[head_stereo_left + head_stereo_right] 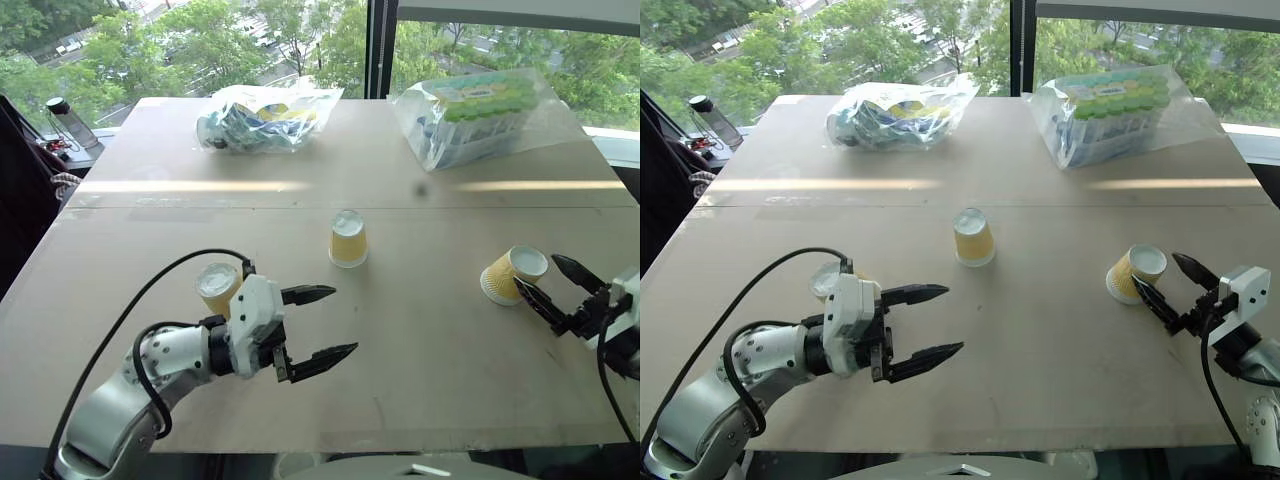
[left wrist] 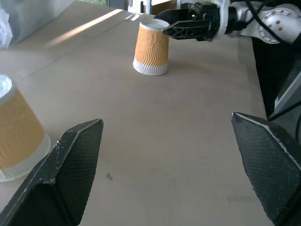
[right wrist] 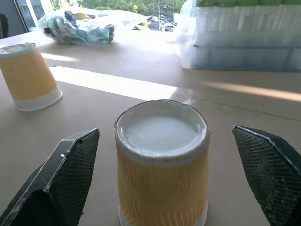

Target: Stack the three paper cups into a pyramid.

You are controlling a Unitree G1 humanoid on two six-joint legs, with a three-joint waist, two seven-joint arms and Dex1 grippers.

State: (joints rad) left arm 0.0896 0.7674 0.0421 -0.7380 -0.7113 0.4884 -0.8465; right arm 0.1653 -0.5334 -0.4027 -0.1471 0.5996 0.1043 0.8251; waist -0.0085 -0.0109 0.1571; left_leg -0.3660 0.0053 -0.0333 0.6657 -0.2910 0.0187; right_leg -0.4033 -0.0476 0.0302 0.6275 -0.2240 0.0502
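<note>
Both of our grippers stand wide open and hold nothing. Our left gripper [image 1: 318, 325] hangs over the table [image 1: 420, 330] at about 7 o'clock, fingers pointing right; our right gripper [image 1: 553, 285] sits at 4 o'clock, its fingers just beside the right cup [image 1: 512, 274].

We see three paper cups, all upside down and well apart, none stacked. Each is tapered, with ribbed, wavy yellow-orange sides, a white band at the rim on the tabletop and a white recessed base facing up. The middle cup [image 1: 348, 239] stands near the table's centre; the left cup [image 1: 219, 288] is partly hidden behind our left wrist.

We note the table is smooth pale board with a seam across it. At 11 o'clock a crumpled clear plastic bag [image 1: 262, 117] holds blue and yellow packets; at 1 o'clock another clear bag [image 1: 480, 115] holds a green-topped tray of small bottles.
</note>
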